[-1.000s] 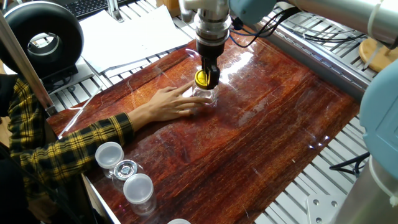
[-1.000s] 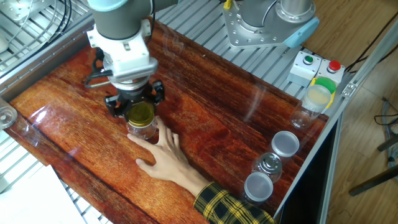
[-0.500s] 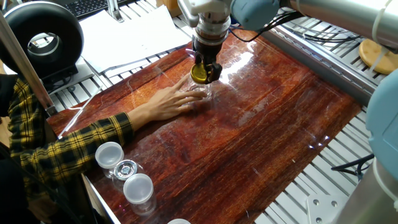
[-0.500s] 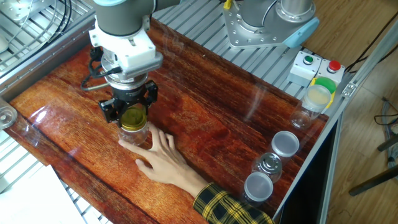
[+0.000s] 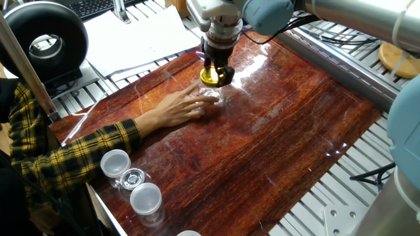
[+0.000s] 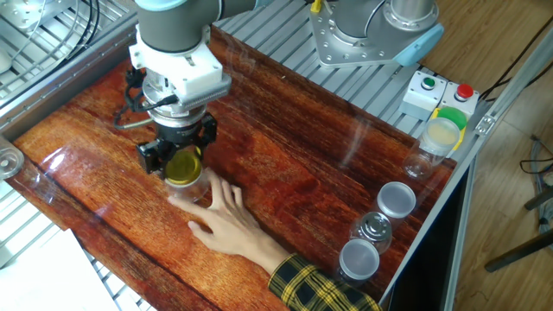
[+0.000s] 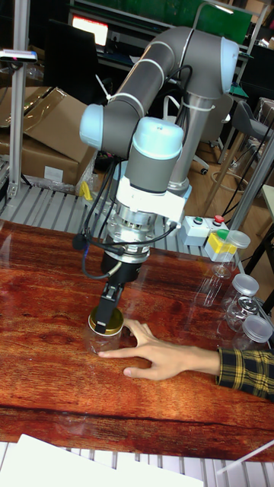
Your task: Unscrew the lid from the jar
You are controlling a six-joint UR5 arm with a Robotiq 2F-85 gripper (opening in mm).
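The gripper (image 6: pixel 181 161) stood straight down over the desk (image 6: pixel 294 164), a glossy reddish wood slab, with its two black fingers (image 6: pixel 149 158) closed on the rim of the lid (image 6: pixel 182 168), one on each side. The lid, a yellow-gold disc, sat level at the fingertips, directly above the jar (image 6: pixel 194 188). From the tall fixed view the lid (image 7: pixel 106 323) looked to be at the jar's mouth; whether it was still threaded on or just lifted clear could not be told. The jar (image 7: pixel 101 341) was clear glass and hard to make out against the wood, standing upright on the desk near its far-left part in the other fixed view.

A person's hand (image 6: pixel 223 220) lay flat on the desk beside the jar, fingertips touching its side, the forearm in a yellow-and-black plaid sleeve (image 6: pixel 324 286). In one fixed view the hand (image 5: pixel 177 108) reached in from the left, with the gripper (image 5: pixel 215 75) and lid (image 5: pixel 210 77) just beyond its fingertips.

At the desk's edge stood three clear cups, two with white lids (image 6: pixel 379 225), close together. Past them a control box (image 6: pixel 435 93) carried a green and a red button, with a green-topped yellow box next to it. No lettering or brand could be read on any of these; any markings were too small.
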